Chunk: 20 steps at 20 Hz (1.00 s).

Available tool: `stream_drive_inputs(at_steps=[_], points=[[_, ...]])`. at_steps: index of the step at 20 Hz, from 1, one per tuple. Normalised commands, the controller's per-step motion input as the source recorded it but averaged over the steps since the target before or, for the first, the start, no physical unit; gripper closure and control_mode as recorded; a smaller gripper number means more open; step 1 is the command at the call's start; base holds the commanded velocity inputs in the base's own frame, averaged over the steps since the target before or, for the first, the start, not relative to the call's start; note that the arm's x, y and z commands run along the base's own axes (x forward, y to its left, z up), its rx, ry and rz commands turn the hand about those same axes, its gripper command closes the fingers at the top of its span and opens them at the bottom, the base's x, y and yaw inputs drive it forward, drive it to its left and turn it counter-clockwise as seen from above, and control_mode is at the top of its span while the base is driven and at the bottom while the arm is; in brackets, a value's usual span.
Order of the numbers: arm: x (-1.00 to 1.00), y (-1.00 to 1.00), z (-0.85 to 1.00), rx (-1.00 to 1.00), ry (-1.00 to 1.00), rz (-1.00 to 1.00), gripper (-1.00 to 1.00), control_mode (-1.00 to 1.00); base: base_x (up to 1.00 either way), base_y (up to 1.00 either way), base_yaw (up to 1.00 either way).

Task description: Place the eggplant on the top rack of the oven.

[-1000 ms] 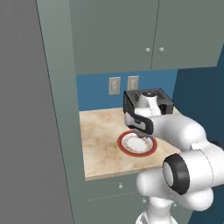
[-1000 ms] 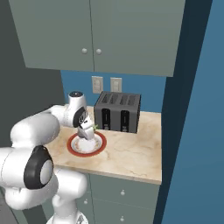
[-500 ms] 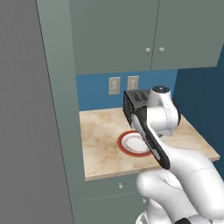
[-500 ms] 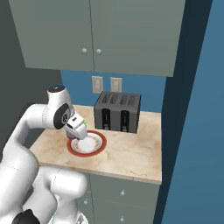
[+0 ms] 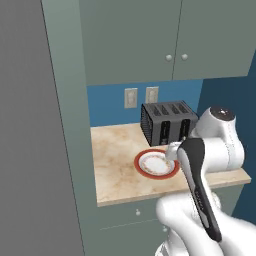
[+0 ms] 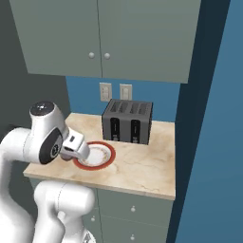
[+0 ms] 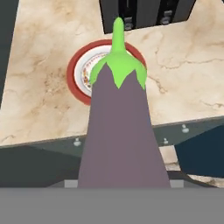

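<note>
Up close, the claw grips the eggplant point(image 7: 119, 127) above the red-rimmed plate point(image 7: 78, 70) and marble counter point(image 7: 39, 65)

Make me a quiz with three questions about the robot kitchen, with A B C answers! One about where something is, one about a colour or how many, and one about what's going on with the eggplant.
1. Where is the toaster?
A. on the counter behind the plate
B. inside a cabinet
C. on the floor

2. What colour is the rim of the plate?
A. blue
B. red
C. yellow

3. Where is the eggplant right now?
A. lying on the plate
B. up in the air near the hand camera, stem pointing away
C. standing in a toaster slot

Answers:
1 A: both base views show it at the back of the counter, just beyond the plate.
2 B: a red ring surrounds the white middle.
3 B: the hand view shows it rising from the bottom edge, above the plate and counter.
</note>
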Motion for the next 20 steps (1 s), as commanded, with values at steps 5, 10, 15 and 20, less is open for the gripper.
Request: stream_drive_inputs(at_steps=[5,10,15,20], points=[[-0.79,0.0,0.09,-0.06,-0.36,0.15,1.0,-1.0,0.0,0.0,0.0],[-0.52,0.18,-0.47,-0.21,-0.16,0.02,1.0,-1.0,0.0,0.0,0.0],[-0.06,-0.02,-0.2,-0.03,-0.01,-0.01,1.0,-1.0,0.0,0.0,0.0],[0.0,0.0,0.0,0.0,-0.03,0.0,1.0,-1.0,0.0,0.0,0.0]])
